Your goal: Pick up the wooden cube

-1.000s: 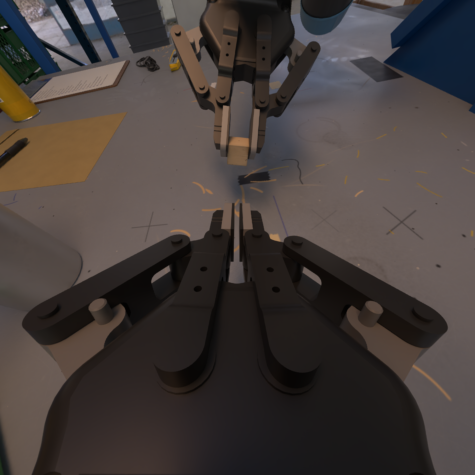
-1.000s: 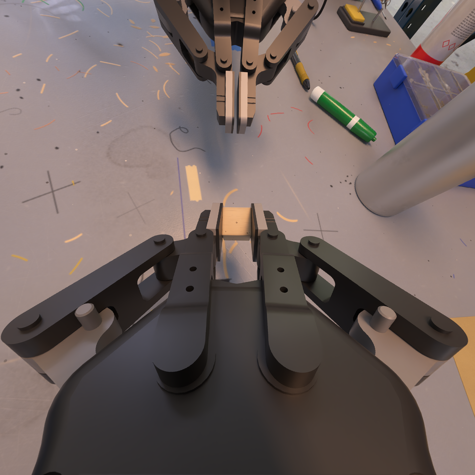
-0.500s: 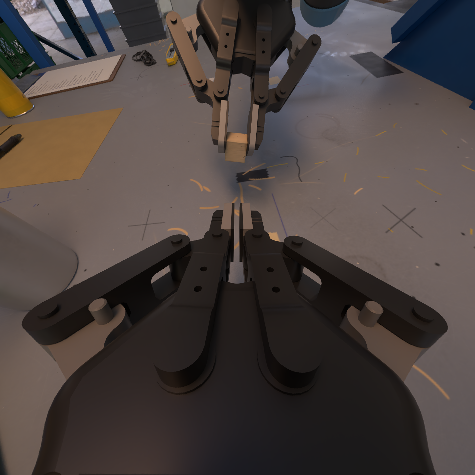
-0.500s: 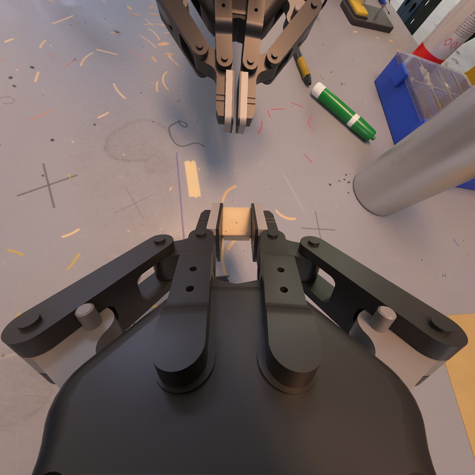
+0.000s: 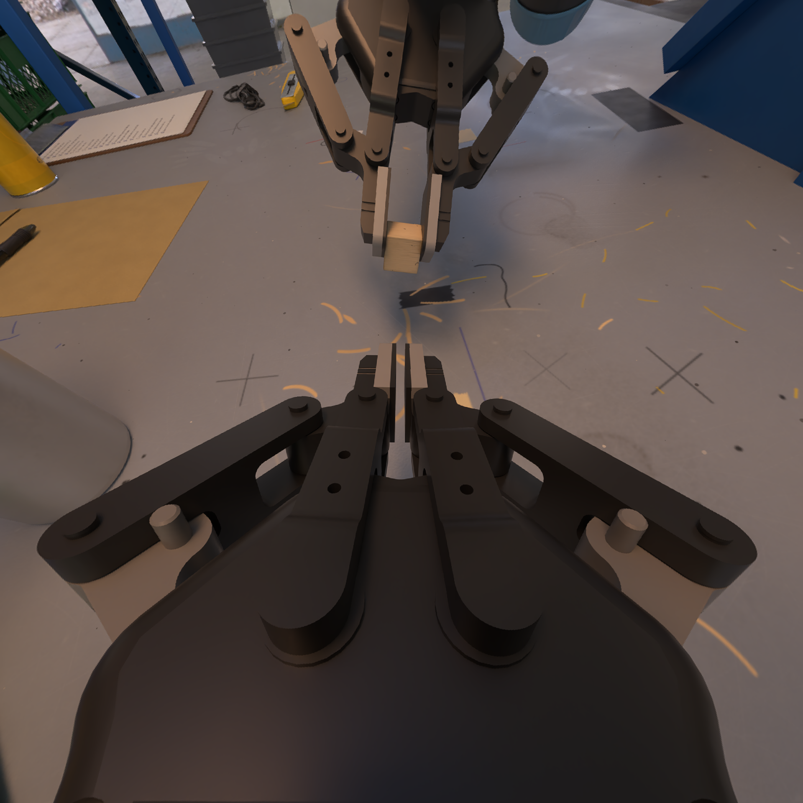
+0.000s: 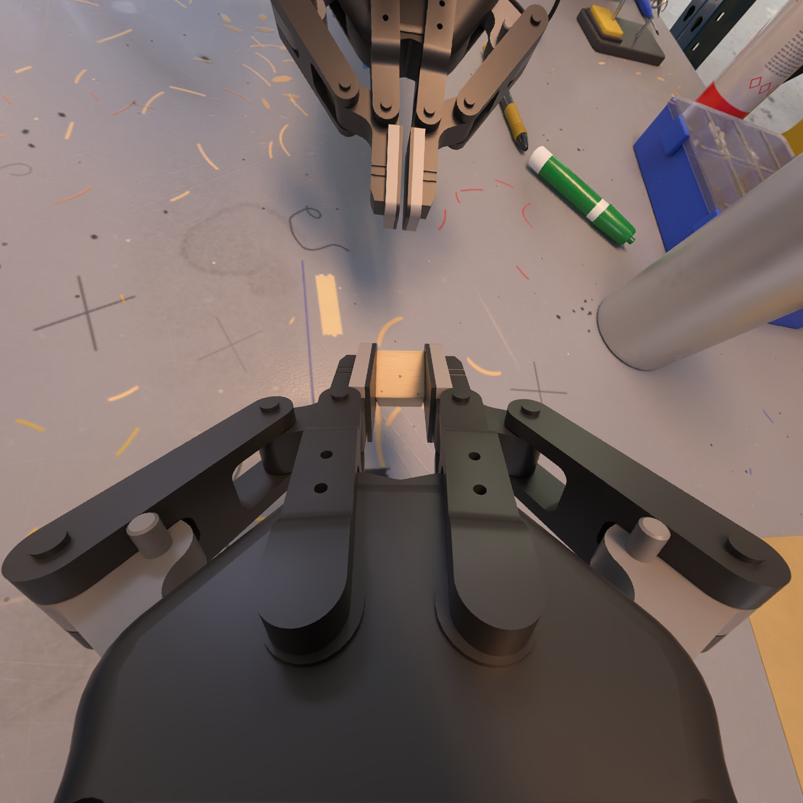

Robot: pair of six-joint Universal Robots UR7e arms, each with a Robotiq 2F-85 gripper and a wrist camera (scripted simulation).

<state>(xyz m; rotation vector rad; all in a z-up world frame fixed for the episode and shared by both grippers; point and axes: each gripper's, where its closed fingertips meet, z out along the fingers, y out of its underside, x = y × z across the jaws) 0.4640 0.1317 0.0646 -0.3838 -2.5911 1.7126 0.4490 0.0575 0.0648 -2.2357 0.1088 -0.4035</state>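
The wooden cube (image 6: pixel 399 377), pale and small, sits clamped between the pads of my right gripper (image 6: pixel 399 369), held above the grey table. In the left wrist view the same cube (image 5: pixel 403 253) hangs in the right gripper (image 5: pixel 404 243), clear of the table with its shadow below. My left gripper (image 5: pixel 400 365) is shut and empty, fingers nearly touching, facing the right one. It also shows in the right wrist view (image 6: pixel 403 217), pointing down toward the table.
A grey cylinder (image 6: pixel 704 278), a green marker (image 6: pixel 580 193) and a blue parts box (image 6: pixel 712 165) lie at the right. A tan sheet (image 5: pixel 87 247), a clipboard (image 5: pixel 126 126), a yellow can (image 5: pixel 19 160) and a black tape strip (image 5: pixel 428 296) lie on the table.
The right gripper has kept about the same height with the cube still clamped; the table looks no farther away. The left gripper stays shut and has also kept about the same height.
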